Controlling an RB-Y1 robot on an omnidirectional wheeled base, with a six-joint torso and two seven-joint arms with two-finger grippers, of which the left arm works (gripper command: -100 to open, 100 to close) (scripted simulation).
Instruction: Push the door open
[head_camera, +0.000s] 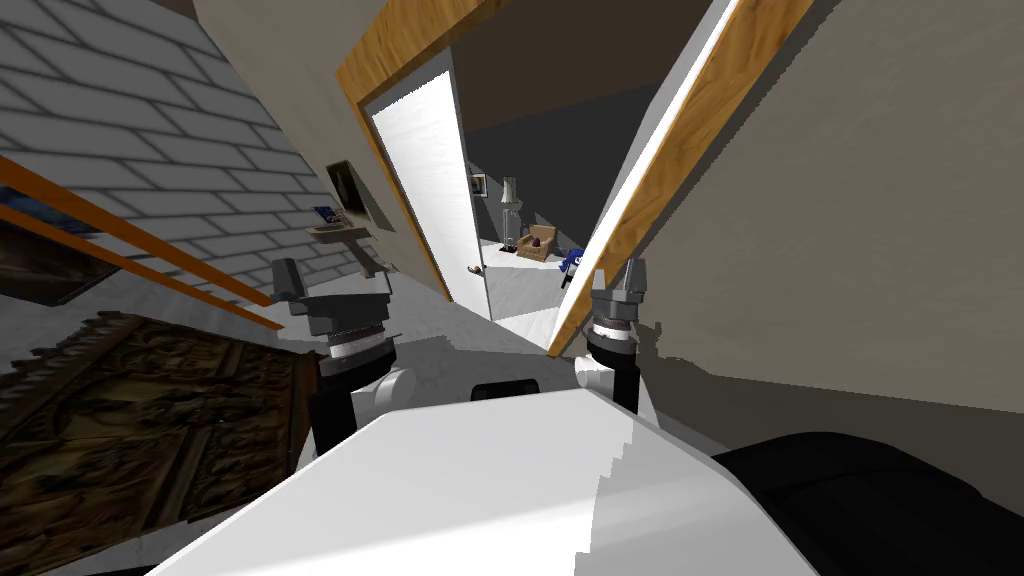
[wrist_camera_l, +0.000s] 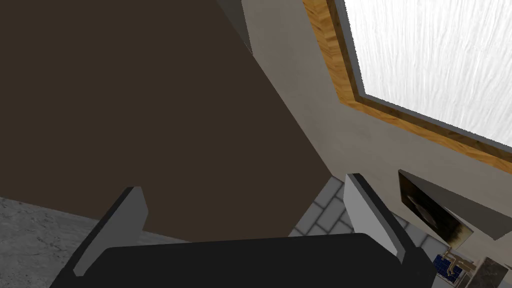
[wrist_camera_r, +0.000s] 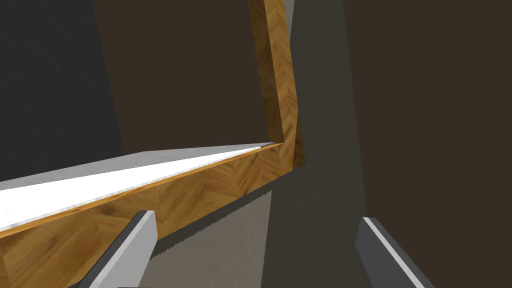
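Our right tool (head_camera: 622, 278) raised beside the wood-grain door frame (head_camera: 690, 150), released, our left tool (head_camera: 335, 285) released left of that frame, flat white door (head_camera: 430, 170) ajar within it.

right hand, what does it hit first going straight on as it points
The right hand would probably meet the wooden door frame near its corner, or the beige wall beside it; depth unclear.

Beyond the door (head_camera: 430, 180), blue object (head_camera: 572, 262) partly hidden by wooden frame (head_camera: 695, 130); too small to identify. Frame top cut off.
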